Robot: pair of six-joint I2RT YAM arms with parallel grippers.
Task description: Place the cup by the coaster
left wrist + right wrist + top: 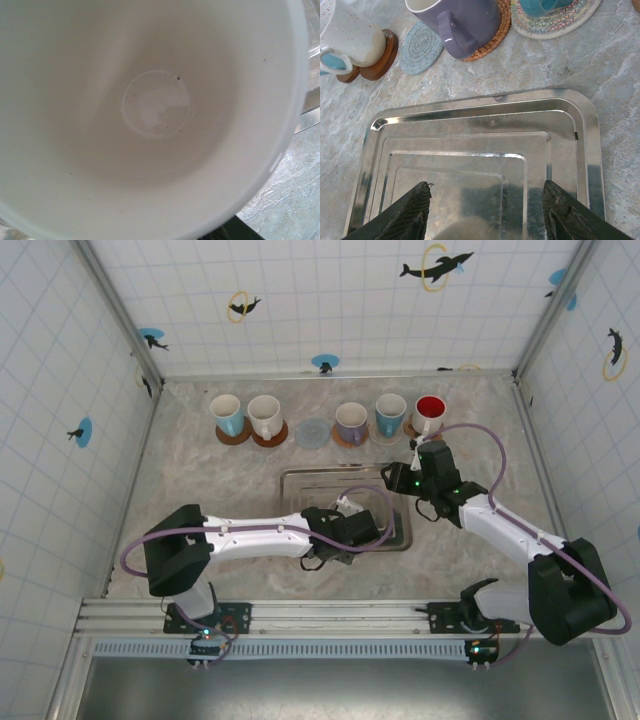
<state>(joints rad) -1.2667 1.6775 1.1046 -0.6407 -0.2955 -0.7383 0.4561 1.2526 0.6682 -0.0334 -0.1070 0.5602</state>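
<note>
Left gripper (352,523): I hang over the near right part of the metal tray (300,480), with the white cup (351,506) directly against my front end. On my left wrist camera the cup (150,100) is mouth-on, pale interior with a ringed base, close below me. Only part of one finger is seen there, so I cannot tell whether these jaws are clamped on the cup or merely beside it. Right gripper (489,212): jaws stand well apart, with bare tray (585,125) between them and nothing held. From above, this gripper (405,478) sits at the tray's far right corner. Ahead of the right jaws, past the tray's far rim, lies the empty blue-grey coaster (421,47), flat on the table. Just right of it is a purple mug (465,20) on a woven mat. Left of it is a speckled white mug (350,35) on a wooden disc. The cup is well apart from the coaster (313,432), with the tray's far half between them.
</note>
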